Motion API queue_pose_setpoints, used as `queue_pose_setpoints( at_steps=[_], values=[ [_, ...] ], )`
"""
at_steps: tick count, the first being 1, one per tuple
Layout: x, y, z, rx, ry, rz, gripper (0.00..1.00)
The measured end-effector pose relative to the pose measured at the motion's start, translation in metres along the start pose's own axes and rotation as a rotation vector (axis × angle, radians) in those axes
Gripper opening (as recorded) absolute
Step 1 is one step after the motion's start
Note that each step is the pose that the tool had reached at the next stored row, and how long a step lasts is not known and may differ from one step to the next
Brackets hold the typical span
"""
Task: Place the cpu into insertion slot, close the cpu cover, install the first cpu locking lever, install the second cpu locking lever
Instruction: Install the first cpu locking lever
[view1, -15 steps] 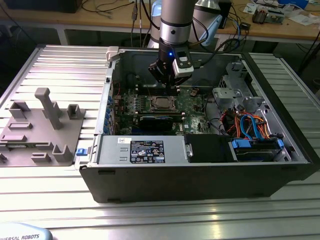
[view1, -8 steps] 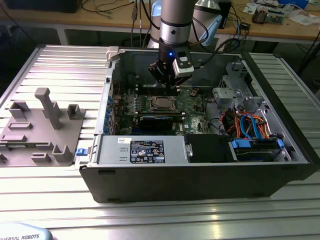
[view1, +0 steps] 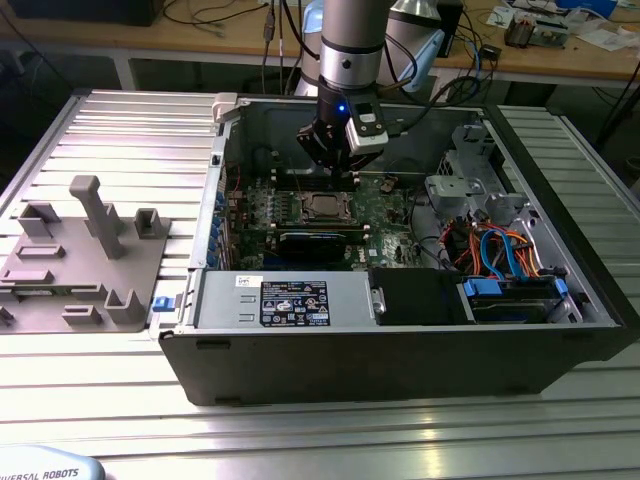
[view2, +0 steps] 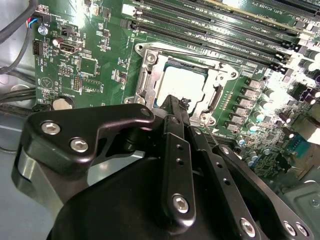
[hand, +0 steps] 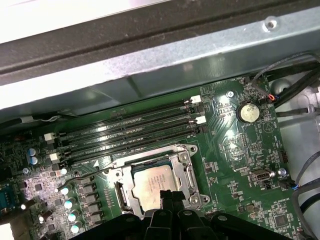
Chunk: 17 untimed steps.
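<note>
We see the cpu (view2: 182, 82) seated in the insertion slot (view2: 148, 50) on the green motherboard (view2: 90, 65), with the cpu cover (view2: 146, 80) lying flat around it and framing its silver top. The end effector (view2: 176, 102) hangs just over one edge of that cover, fingers pinched narrow with nothing between them. In the exterior view it reaches down into the open computer case (view1: 400, 350) on the ribbed surface (view1: 120, 130).

We log a ribbed grey metal table (view1: 110, 130). An open dark computer case (view1: 400, 365) lies directly on it, toward the exterior view's right. A grey moulded fixture plate (view1: 85, 270) rests just beside the case, at the exterior view's left.
</note>
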<state>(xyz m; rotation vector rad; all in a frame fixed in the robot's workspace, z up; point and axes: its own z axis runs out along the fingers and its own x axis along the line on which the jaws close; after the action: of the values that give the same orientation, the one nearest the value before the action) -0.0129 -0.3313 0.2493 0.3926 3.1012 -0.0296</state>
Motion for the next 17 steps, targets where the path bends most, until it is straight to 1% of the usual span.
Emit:
queue_pose_setpoints(
  at_steps=[17],
  values=[
    [0.0000,0.0000,0.0000,-0.0002,-0.0002,-0.013,0.11]
  ],
)
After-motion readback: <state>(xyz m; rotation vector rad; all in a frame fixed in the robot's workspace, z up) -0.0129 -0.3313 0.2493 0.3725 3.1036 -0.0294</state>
